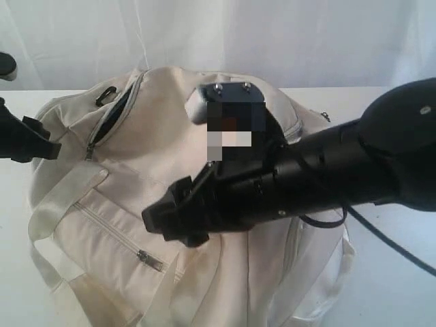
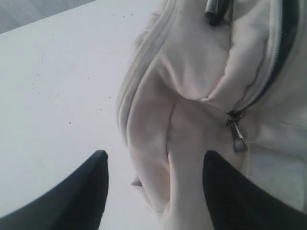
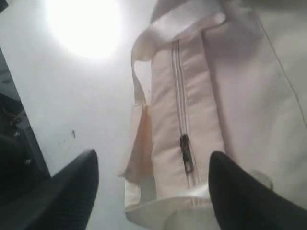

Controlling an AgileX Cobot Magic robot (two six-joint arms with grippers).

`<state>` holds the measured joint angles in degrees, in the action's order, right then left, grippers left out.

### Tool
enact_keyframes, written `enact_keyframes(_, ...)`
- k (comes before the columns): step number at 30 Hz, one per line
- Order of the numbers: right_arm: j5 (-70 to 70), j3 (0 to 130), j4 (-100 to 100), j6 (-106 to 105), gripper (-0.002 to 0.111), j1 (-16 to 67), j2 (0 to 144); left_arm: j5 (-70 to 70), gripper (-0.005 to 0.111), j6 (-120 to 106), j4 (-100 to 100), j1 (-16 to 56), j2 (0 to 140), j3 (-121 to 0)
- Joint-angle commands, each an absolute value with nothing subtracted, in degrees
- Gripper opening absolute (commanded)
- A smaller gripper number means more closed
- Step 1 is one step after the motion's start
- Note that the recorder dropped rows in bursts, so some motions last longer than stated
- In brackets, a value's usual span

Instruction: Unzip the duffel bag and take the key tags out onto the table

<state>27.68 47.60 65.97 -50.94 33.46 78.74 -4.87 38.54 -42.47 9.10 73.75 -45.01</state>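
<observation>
The cream duffel bag [image 1: 157, 170] lies on the white table [image 1: 13, 225]. Its top zipper is partly open, with dark lining [image 1: 112, 116] showing, and the dark pull [image 2: 236, 134] hangs at the end of that gap. My left gripper [image 1: 37, 139] [image 2: 156, 154] is open beside the bag's left end, with a fold of fabric between its fingers. The right gripper [image 1: 169, 219] [image 3: 153, 153] is open and hovers over the front pocket. That pocket's zipper pull [image 3: 185, 151] [image 1: 144, 257] sits partway along a shut zipper. No key tags are in view.
A pale webbing strap [image 3: 177, 24] runs across the pocket's end. The right arm [image 1: 327, 170] covers much of the bag's right side. White curtain [image 1: 272, 34] hangs behind the table. A bright light glare [image 3: 84, 24] lies on the tabletop.
</observation>
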Motion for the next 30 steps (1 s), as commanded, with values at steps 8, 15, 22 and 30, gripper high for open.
enact_keyframes(8,34.2,43.7,63.2,-41.6,0.061,38.1,72.2,-4.3,0.061,38.5,-46.5,7.0,85.9,-53.6)
enact_keyframes(15,35.4,43.7,60.0,-34.8,0.061,41.6,62.6,-4.7,0.060,38.5,-46.8,7.0,89.1,-55.8)
enact_keyframes(22,36.6,43.7,30.3,-6.3,0.061,41.6,55.8,-4.7,0.041,38.7,-46.8,7.0,90.2,-56.0)
enact_keyframes(30,39.7,43.7,4.2,17.2,0.061,41.6,55.6,-4.6,0.042,40.4,-46.8,7.0,90.3,-56.0)
